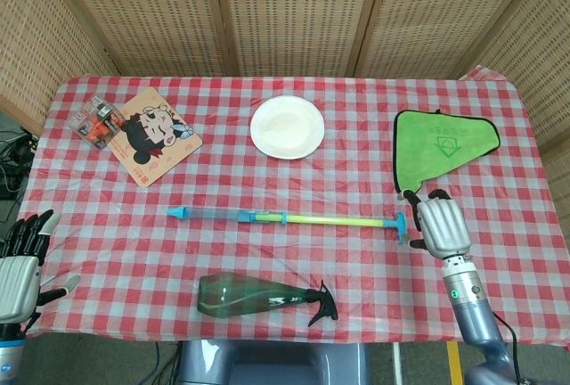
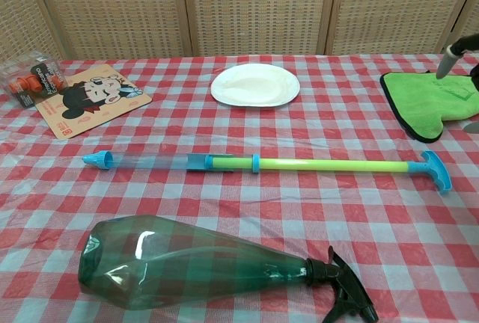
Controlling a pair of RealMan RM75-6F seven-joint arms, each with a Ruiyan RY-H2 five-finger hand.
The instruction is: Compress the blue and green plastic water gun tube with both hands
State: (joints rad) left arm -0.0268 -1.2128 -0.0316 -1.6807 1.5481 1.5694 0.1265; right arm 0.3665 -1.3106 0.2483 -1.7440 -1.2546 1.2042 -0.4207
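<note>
The blue and green water gun tube (image 1: 285, 218) lies lengthwise across the middle of the checked table, fully extended. Its blue nozzle points left and its blue T-handle (image 2: 435, 170) is at the right end. My right hand (image 1: 438, 225) hovers just right of the handle, back up, holding nothing. In the chest view the handle is free of fingers, and only dark fingertips (image 2: 458, 48) show at the top right edge. My left hand (image 1: 22, 265) is off the table's front left corner with fingers spread, far from the nozzle (image 1: 176, 213).
A green spray bottle (image 1: 258, 296) lies on its side in front of the tube. A white plate (image 1: 287, 126) sits behind the centre, a green cloth (image 1: 441, 140) at back right, and a cartoon mat (image 1: 153, 135) with a small packet (image 1: 96, 120) at back left.
</note>
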